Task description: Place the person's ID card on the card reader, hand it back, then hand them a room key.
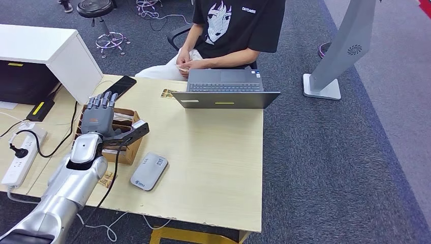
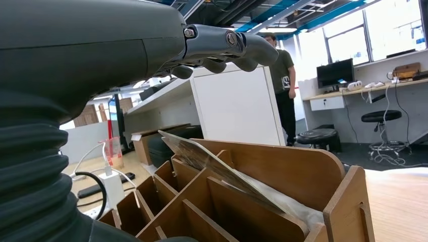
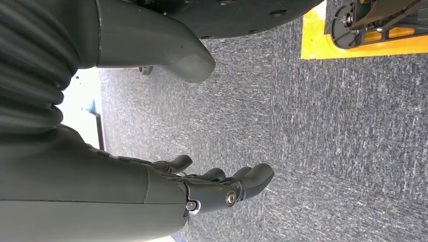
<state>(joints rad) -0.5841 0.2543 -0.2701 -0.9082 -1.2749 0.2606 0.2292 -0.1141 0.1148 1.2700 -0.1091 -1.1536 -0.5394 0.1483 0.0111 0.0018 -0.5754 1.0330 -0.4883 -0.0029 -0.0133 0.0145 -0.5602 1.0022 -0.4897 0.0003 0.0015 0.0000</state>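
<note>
While left hand (image 1: 101, 113) hovers (empty), right hand (image 3: 212, 186) hangs.

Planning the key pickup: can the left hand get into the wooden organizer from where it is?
Probably yes. The left hand hovers open directly over the wooden organizer, fingers spread, holding nothing. The compartments are open-topped and the cards stick up at a slant, nothing covering them.

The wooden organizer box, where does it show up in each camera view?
Head view: box at the table's left, under the left hand.
Left wrist view: its dividers across the lower picture, below the hand's fingers.
Right wrist view: not in it.
Shared landmark: the white cabinet.
</note>
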